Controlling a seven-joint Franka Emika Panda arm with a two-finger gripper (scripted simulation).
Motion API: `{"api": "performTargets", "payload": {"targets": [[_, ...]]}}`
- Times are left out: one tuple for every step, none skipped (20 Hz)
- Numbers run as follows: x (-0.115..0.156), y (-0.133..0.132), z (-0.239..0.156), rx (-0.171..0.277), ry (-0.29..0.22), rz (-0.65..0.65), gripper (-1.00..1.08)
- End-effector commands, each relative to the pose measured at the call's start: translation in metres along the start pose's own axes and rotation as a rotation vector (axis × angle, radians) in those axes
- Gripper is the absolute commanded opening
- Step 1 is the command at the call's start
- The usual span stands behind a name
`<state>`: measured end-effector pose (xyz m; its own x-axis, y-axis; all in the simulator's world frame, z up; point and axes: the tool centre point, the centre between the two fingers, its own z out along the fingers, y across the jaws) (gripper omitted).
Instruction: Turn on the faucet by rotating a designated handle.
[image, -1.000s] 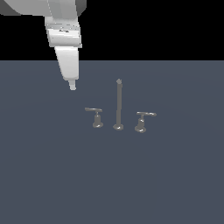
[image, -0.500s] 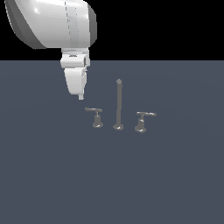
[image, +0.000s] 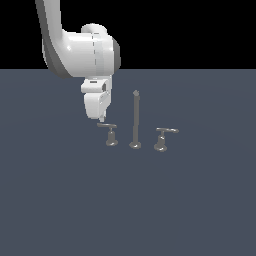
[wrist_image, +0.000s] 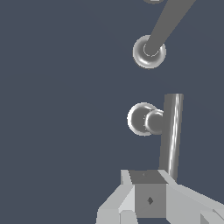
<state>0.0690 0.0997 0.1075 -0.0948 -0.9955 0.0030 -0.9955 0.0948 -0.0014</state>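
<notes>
The faucet (image: 135, 131) stands on the dark grey counter (image: 60, 200) as three separate grey metal pieces in a row; the tall thin spout rod (image: 135, 117) rises upright in the middle, with a lever on a round base to each side. The handle (image: 107, 126), a thin flat straight bar on a short post, is the piece toward the exterior view's left; the chunkier lever (image: 166, 131) sits toward the exterior view's right, well apart from the arm. The white Panda arm (image: 80, 50) reaches down from above; its fingers (image: 102, 119) hang just over the outer end of the handle's bar, very near it, though contact cannot be told. In the wrist view the bar (wrist_image: 172, 135) runs straight out from beside the pale fingers (wrist_image: 148, 199), its post and round base (wrist_image: 141, 119) alongside; whether the fingers are parted or closed cannot be told, and nothing is seen held between them.
</notes>
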Motion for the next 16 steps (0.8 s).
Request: {"api": "performTargets", "payload": {"targets": [[0.004, -0.008, 0.008, 0.000, 0.000, 0.038, -1.00], [0.005, -0.011, 0.011, 0.000, 0.000, 0.049, -1.00], [0.006, -0.013, 0.013, -0.001, -0.001, 0.059, -1.00], [0.007, -0.014, 0.015, -0.001, -0.001, 0.067, -1.00], [0.008, -0.016, 0.016, -0.001, -0.001, 0.074, -1.00], [0.009, -0.017, 0.017, -0.001, -0.001, 0.079, -1.00], [0.009, -0.018, 0.018, -0.001, -0.001, 0.083, -1.00], [0.009, -0.018, 0.018, -0.001, -0.002, 0.086, -1.00], [0.010, -0.018, 0.019, -0.001, -0.002, 0.086, -1.00], [0.010, -0.018, 0.019, -0.001, -0.002, 0.086, -1.00], [0.010, -0.018, 0.019, -0.001, -0.002, 0.086, -1.00], [0.010, -0.018, 0.019, -0.001, -0.002, 0.086, -1.00], [0.010, -0.018, 0.019, -0.002, -0.001, 0.086, -1.00], [0.007, -0.015, 0.018, -0.002, -0.001, 0.086, -1.00], [0.005, -0.012, 0.018, -0.002, -0.001, 0.086, -1.00], [0.003, -0.009, 0.018, -0.002, -0.001, 0.086, -1.00]]}}
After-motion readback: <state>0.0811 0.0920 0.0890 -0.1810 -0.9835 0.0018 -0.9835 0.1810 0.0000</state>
